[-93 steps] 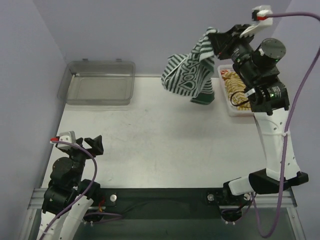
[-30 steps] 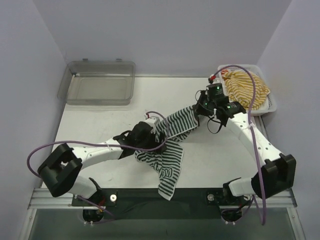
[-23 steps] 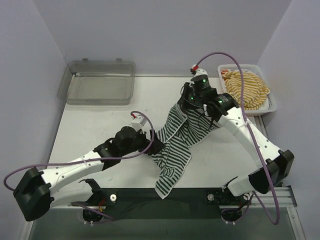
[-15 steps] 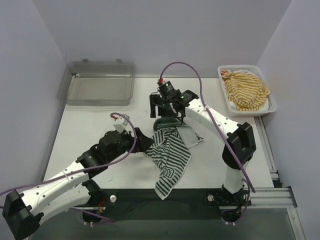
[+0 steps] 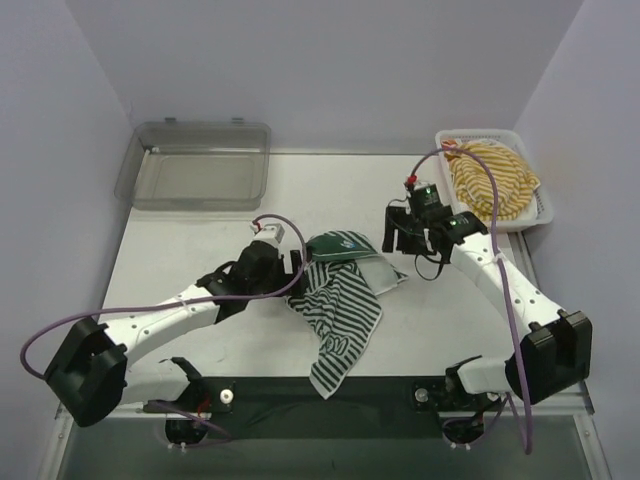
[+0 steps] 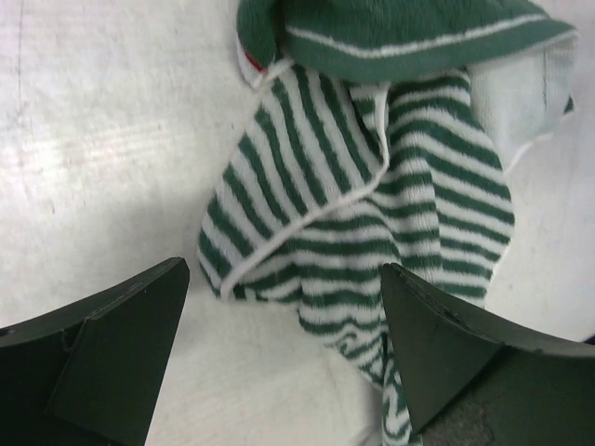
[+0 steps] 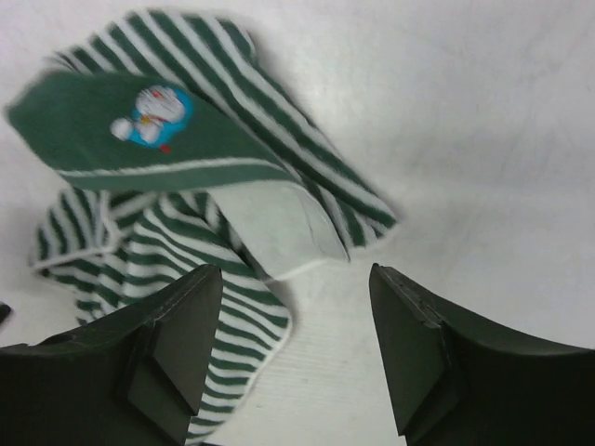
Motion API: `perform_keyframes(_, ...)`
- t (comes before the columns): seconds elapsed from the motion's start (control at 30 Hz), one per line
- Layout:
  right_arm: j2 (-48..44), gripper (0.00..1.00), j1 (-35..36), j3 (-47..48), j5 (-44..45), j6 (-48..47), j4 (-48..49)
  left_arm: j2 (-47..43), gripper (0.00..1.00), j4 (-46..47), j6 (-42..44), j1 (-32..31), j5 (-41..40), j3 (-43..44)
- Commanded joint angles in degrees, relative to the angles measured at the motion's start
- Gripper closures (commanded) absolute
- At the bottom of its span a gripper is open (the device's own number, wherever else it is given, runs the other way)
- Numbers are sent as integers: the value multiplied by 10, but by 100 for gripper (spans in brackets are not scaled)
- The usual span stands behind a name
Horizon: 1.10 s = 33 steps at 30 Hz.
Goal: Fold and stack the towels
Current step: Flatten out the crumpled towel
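While both arms reach in over the bench (image 5: 190, 250), we see the green-striped towel (image 5: 345, 305) lying loose in a crumpled heap at approx. the bench ctr, a bit toward the near edge. One narrow end trails over that near edge onto the dark rail. The towel's far part is folded over w/ a solid green band up. The cartoon patch (image 7: 149, 116) sits on that band, and a plain white bit of cloth peeks out just beside it.

The left gripper (image 5: 297, 268) sits just beside the towel's left side, fingers spread wide w/ nothing btwn them. In its wrist view the stripes lie flat on the bench below the open gap. We can't tell whether either finger touches the cloth.

The right gripper (image 5: 400, 232) is near the towel's far right side, apart from it. Its fingers are also released, a clear gap btwn them and no cloth in the gap. Its wrist view looks at the green band, the patch and the white bit, all resting on the bench, not lifted.

The yellow-striped towel (image 5: 492, 180) is bundled in the white basket (image 5: 478, 134) at the bench's far right corner, well apart from the green one. The clear grey tray (image 5: 200, 126) sits at the far left corner.
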Motion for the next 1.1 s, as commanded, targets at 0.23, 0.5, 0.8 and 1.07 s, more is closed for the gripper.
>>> perform_keyframes(0.23, -54, 45, -121, -215, -201, 19, 123, 186, 7, 154, 105, 55, 57, 121)
perform_keyframes(0.5, 5, 37, -123, -247, -232, 46, 203, 263, 4, 177, 202, 36, 66, 173)
perform_keyframes(0.8, 40, 31, -123, -259, -230, 50, 231, 320, 3, 172, 279, -4, -26, 211)
perform_keyframes(1.07, 52, 35, -121, -260, -262, 54, 247, 350, 2, 181, 303, -27, -143, 231)
